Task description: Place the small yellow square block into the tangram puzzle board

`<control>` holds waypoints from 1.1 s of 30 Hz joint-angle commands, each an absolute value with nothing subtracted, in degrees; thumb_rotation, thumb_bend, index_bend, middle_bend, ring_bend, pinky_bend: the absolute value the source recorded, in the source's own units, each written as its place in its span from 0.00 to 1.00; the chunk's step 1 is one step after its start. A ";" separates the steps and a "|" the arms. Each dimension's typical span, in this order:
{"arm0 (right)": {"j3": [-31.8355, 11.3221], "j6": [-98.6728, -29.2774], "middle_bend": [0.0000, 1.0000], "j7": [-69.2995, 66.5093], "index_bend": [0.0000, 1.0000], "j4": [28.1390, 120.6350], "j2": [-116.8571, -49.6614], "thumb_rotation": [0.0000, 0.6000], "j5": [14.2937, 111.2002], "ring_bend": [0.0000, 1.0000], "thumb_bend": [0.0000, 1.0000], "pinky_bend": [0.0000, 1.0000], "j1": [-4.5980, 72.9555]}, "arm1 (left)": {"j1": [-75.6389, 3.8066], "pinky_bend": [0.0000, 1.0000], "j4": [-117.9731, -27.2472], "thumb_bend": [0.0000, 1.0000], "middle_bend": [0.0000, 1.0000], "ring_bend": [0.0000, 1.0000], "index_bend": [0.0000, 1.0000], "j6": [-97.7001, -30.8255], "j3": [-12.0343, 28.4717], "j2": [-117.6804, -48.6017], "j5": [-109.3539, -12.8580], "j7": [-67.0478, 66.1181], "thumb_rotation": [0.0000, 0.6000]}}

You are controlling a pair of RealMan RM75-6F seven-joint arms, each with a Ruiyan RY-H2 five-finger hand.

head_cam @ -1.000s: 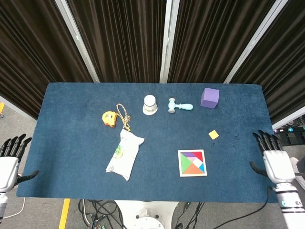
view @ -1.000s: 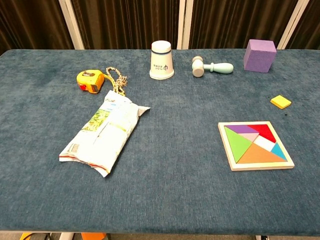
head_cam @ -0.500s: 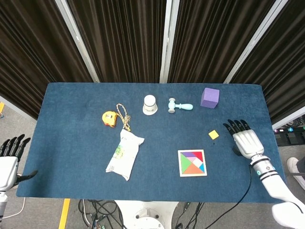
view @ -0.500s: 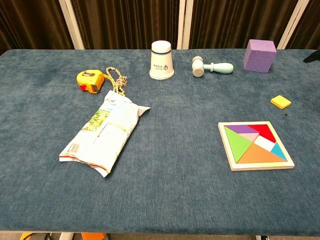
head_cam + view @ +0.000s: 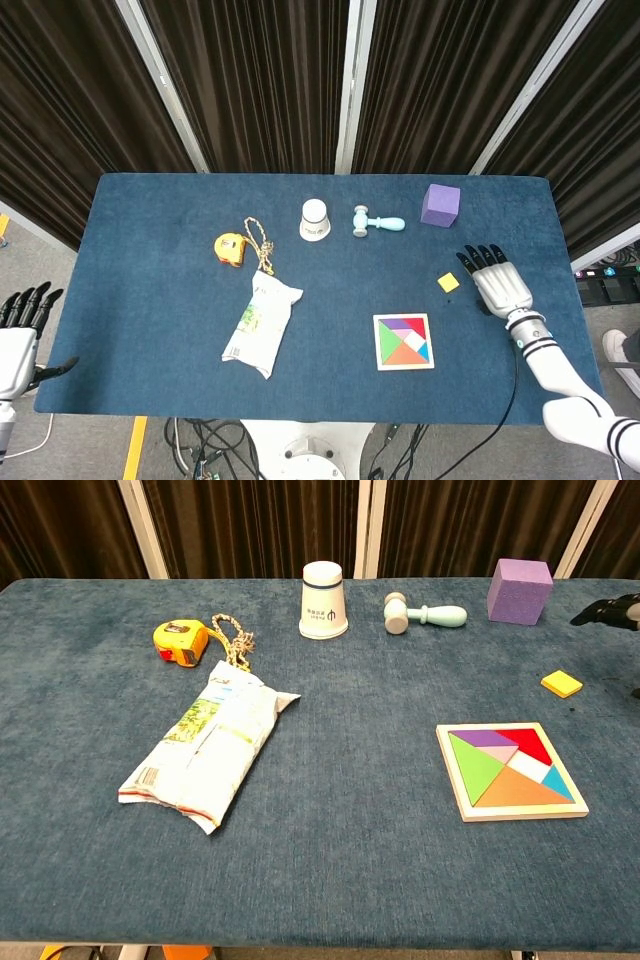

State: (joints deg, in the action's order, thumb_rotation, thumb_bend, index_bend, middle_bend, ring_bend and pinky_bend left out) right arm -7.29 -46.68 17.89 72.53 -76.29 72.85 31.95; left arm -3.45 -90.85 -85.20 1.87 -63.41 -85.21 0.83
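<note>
Hovering empty with fingers spread, right hand (image 5: 497, 283) nears one yellow block (image 5: 448, 283), one puzzle board (image 5: 404, 341).

Small yellow square block (image 5: 448, 283) lies flat near the tangram puzzle board (image 5: 404, 341).

A lab: black curtains (image 5: 260, 80) behind a blue felt table (image 5: 150, 300).

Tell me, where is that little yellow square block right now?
The small yellow square block lies on the blue table's right side, between the purple cube and the tangram puzzle board, beside the right hand.
</note>
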 commanded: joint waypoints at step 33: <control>-6.00 -44.03 0.00 10.72 0.29 63.16 -83.48 1.00 72.71 0.00 0.21 0.00 36.47 | -3.69 0.04 -89.67 0.00 0.02 0.00 0.09 -83.63 1.86 -63.54 -83.86 2.27 1.00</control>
